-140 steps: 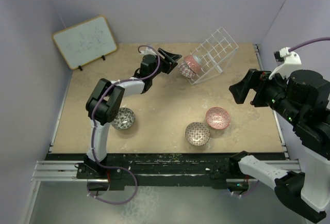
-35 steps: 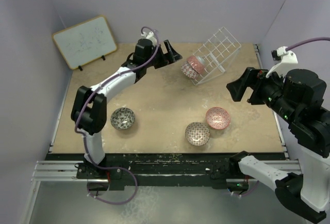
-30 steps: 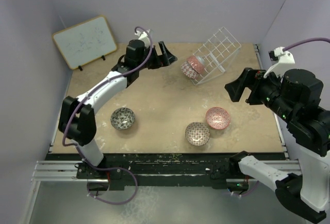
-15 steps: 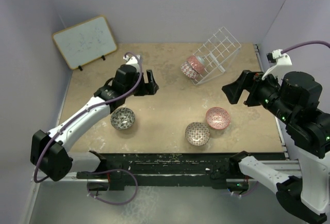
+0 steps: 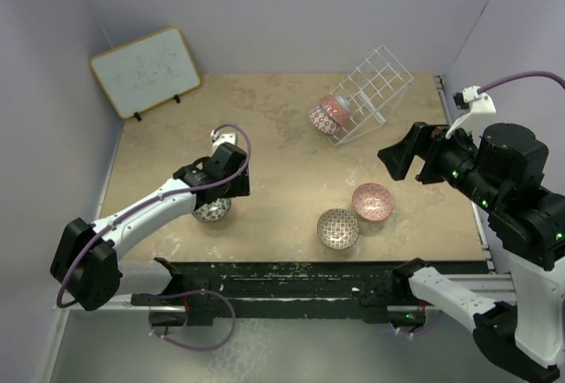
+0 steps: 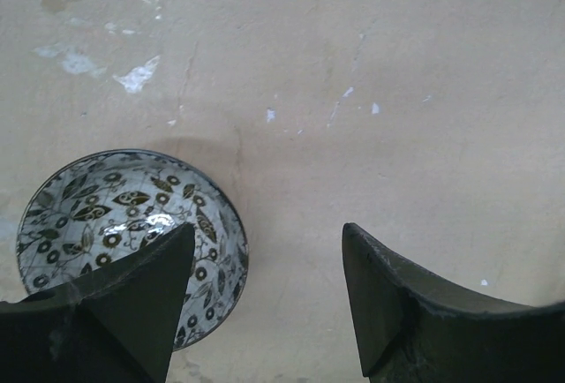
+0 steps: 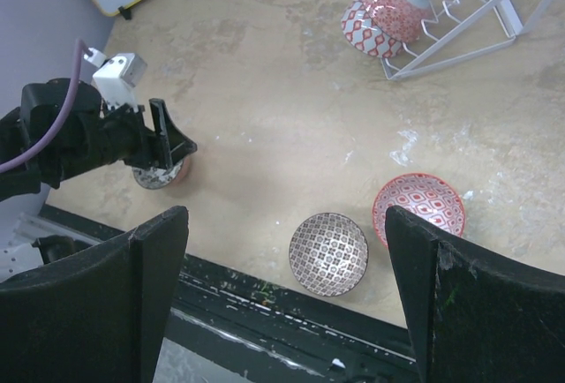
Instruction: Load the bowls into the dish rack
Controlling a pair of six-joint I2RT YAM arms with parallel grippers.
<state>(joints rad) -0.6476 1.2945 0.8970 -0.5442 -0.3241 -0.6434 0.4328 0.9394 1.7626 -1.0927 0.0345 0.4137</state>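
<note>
A grey-white leaf-patterned bowl (image 5: 210,211) sits on the table at front left. My left gripper (image 5: 218,196) hangs open right above it. In the left wrist view one finger is over the inside of this bowl (image 6: 115,224) and the other over bare table, so the gripper (image 6: 267,233) straddles its right rim. A brownish lattice bowl (image 5: 338,228) and a pink bowl (image 5: 372,200) sit at front right. Two red-patterned bowls (image 5: 328,113) lean at the lower edge of the white wire dish rack (image 5: 375,78). My right gripper (image 5: 410,158) is open and empty, high above the right side.
A wood-framed whiteboard (image 5: 146,70) stands at the back left. The black rail (image 5: 291,273) runs along the table's near edge. Purple walls close in both sides and the back. The right wrist view shows the lattice bowl (image 7: 328,253) near that rail.
My left arm has pulled back from the rack, swung to the front left and come down over the leaf-patterned bowl. The two bowls stayed at the rack. My right arm drifted slightly left.
</note>
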